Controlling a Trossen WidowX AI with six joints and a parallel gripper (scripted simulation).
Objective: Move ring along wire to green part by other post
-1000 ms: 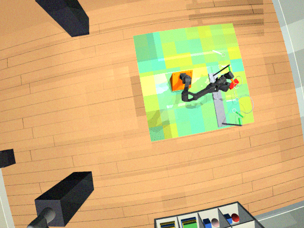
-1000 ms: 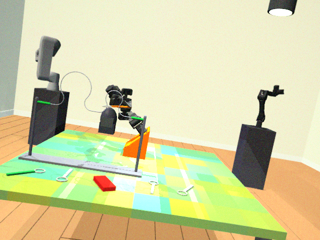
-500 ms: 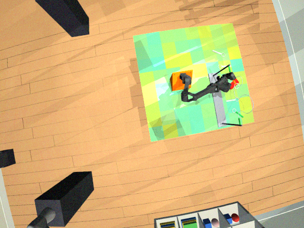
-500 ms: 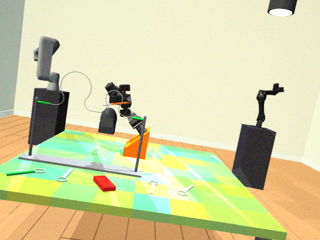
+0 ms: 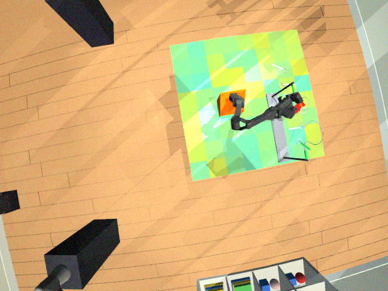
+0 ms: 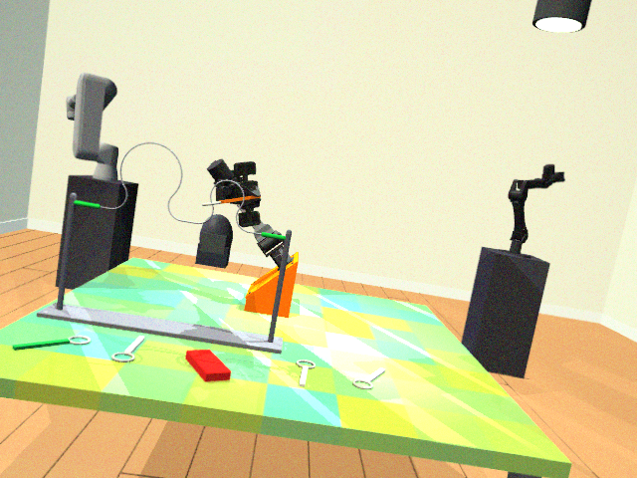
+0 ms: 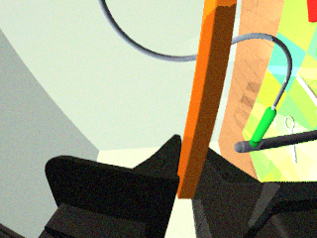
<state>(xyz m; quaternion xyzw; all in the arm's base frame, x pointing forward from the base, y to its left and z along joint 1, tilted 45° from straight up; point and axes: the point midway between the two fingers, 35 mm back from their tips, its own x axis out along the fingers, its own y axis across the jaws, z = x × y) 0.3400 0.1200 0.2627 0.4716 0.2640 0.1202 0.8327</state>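
Note:
My gripper (image 6: pixel 253 197) (image 7: pixel 182 142) is shut on the orange handle (image 6: pixel 234 199) (image 7: pixel 204 89). The ring (image 6: pixel 206 204) appears almost edge-on in the exterior view, at the left side of the small wire loop; the grey wire (image 6: pixel 179 166) (image 7: pixel 170 59) seems to pass through it. The ring is outside the wrist view. The near green part (image 6: pixel 273 236) (image 7: pixel 264 126) joins the right post (image 6: pixel 280 288) (image 7: pixel 287 142). The other green part (image 6: pixel 86 204) (image 5: pixel 306 154) joins the left post (image 6: pixel 66 252). The wire crosses behind the handle in the wrist view; their exact gap is unclear.
A grey base bar (image 6: pixel 154 325) (image 5: pixel 279 136) carries both posts. On the table mat lie a red block (image 6: pixel 207 364), white ringed sticks (image 6: pixel 305 372) (image 6: pixel 370 379) (image 6: pixel 134 347) and a green-handled ring (image 6: pixel 43 343). The arm rises from an orange wedge (image 6: pixel 270 298) (image 5: pixel 224 106).

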